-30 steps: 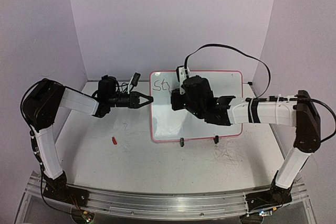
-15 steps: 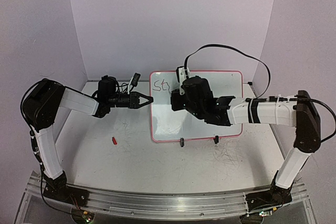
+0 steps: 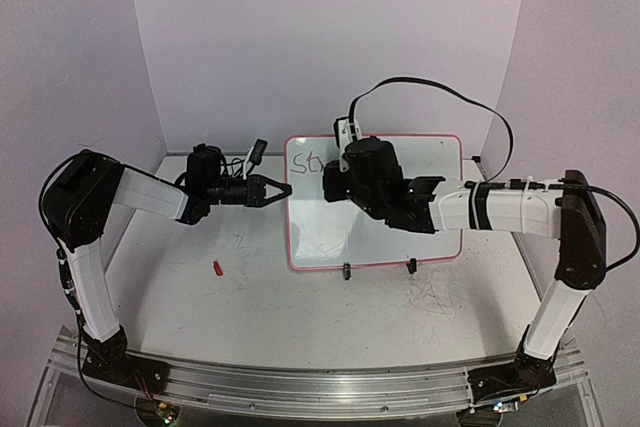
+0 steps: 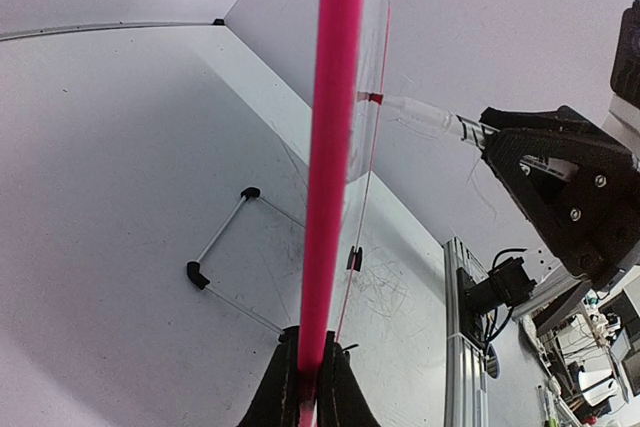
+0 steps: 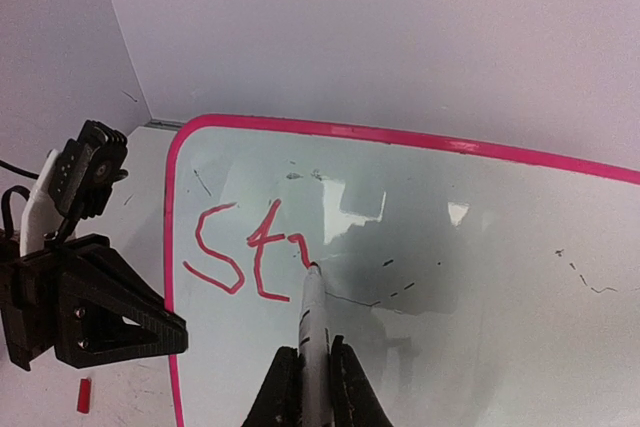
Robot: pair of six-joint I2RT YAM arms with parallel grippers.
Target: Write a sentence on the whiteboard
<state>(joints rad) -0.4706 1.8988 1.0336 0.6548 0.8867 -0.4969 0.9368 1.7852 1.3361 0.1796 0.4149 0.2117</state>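
The whiteboard (image 3: 320, 232), white with a pink rim, stands propped up at the back middle of the table. Red letters "St" and the start of a third letter, the sentence (image 5: 255, 257), sit at its top left corner and are also visible from above (image 3: 307, 162). My right gripper (image 5: 314, 367) is shut on a white marker (image 5: 312, 317), whose tip touches the board at the end of the newest stroke. My left gripper (image 3: 285, 189) is shut on the board's left rim, which shows as a pink bar (image 4: 335, 147) running up from the gripper (image 4: 308, 367).
A small red cap (image 3: 217, 268) lies on the tabletop left of the board. Two black clip feet (image 3: 346, 269) sit on the board's near edge. A thin wire stand (image 4: 220, 247) rests on the table. Walls close in at back and sides.
My right arm has shifted slightly toward the back with the marker, and a short new stroke has appeared after "St". The left arm has not moved.
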